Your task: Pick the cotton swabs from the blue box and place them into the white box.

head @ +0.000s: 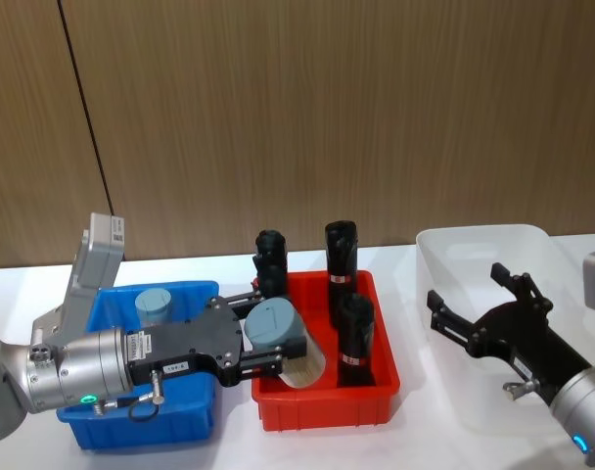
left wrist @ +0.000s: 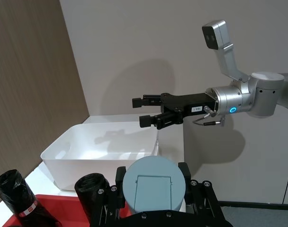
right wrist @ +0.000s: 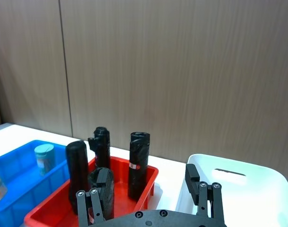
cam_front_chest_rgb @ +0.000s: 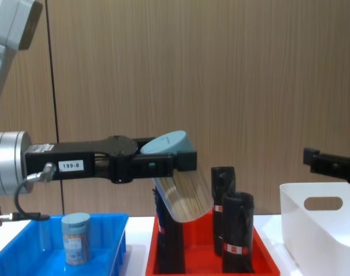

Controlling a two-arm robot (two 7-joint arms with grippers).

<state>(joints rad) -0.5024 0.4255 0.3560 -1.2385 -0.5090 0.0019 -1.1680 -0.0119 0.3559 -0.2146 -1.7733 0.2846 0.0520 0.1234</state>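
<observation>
Carrying is the step in hand: the left gripper [head: 273, 338], at lower centre of the head view, is clamped on one small clear cylindrical jar of cotton swabs [head: 302, 364] with a flat grey-blue lid. It holds the jar in the air over the left end of the red plastic bin [head: 327, 406]. The gripper's hold looks to sit near the lid end, so the body hangs free below.

A second jar [head: 153, 304] stands upright in the bright blue shallow plastic box [head: 180, 431] at lower left.

To do this well, I would:
- keep the jar above the tall black rolls with red-white labels [head: 340, 259] while crossing the bin towards the right of the frame;
- move smoothly, since a hold near the lid may let the body swing;
- lower it inside the walls of the white rectangular plastic box [head: 474, 235] before letting go, so it does not bounce out onto the desk [head: 430, 392];
- watch the right gripper [head: 464, 286], which hangs spread wide and empty over that box at right and could block the way.

In the chest view the jar [cam_front_chest_rgb: 183, 198] is steeply tilted. Its long axis runs on a diagonal, lid towards the upper left and base down to the lower right, towards the red bin.
</observation>
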